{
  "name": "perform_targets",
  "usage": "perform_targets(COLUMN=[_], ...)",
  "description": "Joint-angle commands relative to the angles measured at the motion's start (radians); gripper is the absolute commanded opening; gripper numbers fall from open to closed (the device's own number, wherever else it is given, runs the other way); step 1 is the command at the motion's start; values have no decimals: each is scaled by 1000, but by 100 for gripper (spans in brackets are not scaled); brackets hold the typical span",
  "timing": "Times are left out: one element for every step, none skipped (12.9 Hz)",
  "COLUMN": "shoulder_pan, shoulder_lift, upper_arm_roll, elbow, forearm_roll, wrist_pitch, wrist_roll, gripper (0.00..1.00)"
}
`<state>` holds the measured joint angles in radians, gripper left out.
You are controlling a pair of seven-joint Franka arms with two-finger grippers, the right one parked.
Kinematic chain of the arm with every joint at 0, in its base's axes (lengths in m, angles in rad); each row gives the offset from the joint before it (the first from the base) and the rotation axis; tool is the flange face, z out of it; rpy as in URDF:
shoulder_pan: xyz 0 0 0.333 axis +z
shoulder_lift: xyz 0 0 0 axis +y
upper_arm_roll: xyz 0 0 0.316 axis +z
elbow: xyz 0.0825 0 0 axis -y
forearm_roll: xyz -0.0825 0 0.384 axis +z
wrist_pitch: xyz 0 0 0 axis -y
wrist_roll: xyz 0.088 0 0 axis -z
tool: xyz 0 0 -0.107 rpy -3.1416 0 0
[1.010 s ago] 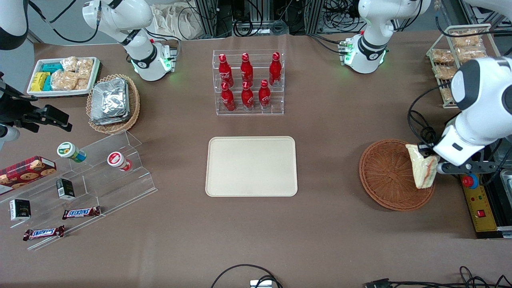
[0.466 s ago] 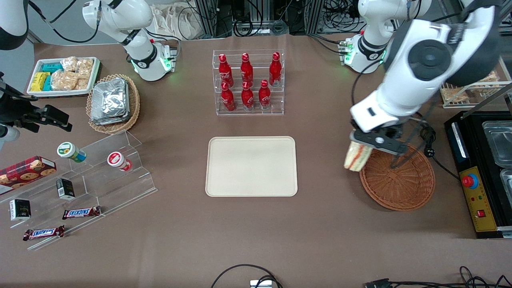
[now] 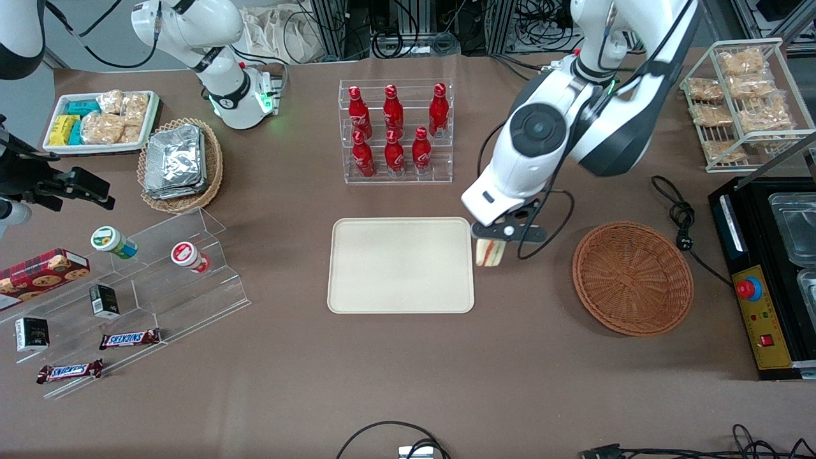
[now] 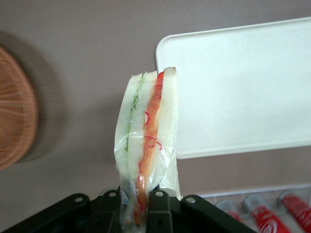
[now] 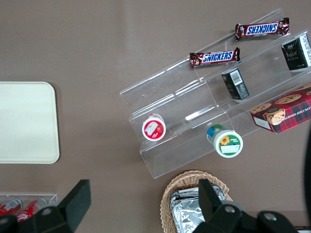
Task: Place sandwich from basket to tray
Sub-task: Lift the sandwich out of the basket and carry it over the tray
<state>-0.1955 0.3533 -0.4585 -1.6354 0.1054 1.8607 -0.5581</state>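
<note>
At the edge of the cream rectangular tray [image 3: 400, 264] I hold the wrapped triangular white-bread sandwich [image 3: 489, 252], pinched by my gripper [image 3: 495, 238]. The round orange-brown wicker basket [image 3: 632, 277] is emptied; lowering and release remain.

The gripper [image 4: 144, 206] is black. It pinches a sandwich [image 4: 148, 145] made of white bread, with a green stripe and an orange-red stripe running down its edge, in see-through wrap. Just beside the gripper, the tray [image 3: 400, 264] is plain cream with no pattern. Near the gripper, toward the working arm's end, the basket [image 3: 632, 277] is orange-brown and woven. The tablecloth [image 3: 408, 357] under the gripper is plain brown.
</note>
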Motion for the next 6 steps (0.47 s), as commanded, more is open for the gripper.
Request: perform_targets(shoulder_pan=[-59,-73,-93,-97,-105,-111], shoulder_lift=[143,194,235,263,286,305], upper_arm_roll=[1,1,3,4,7,14], elbow=[55,57,61,62,62,62], forearm_roll=[110,166,210,243,260,269], wrist_pitch=[81,107,133,171,202,219], wrist_roll=[-109,-170,-212,-227,-230,-232], gripper=[0,0,0,0,0,0])
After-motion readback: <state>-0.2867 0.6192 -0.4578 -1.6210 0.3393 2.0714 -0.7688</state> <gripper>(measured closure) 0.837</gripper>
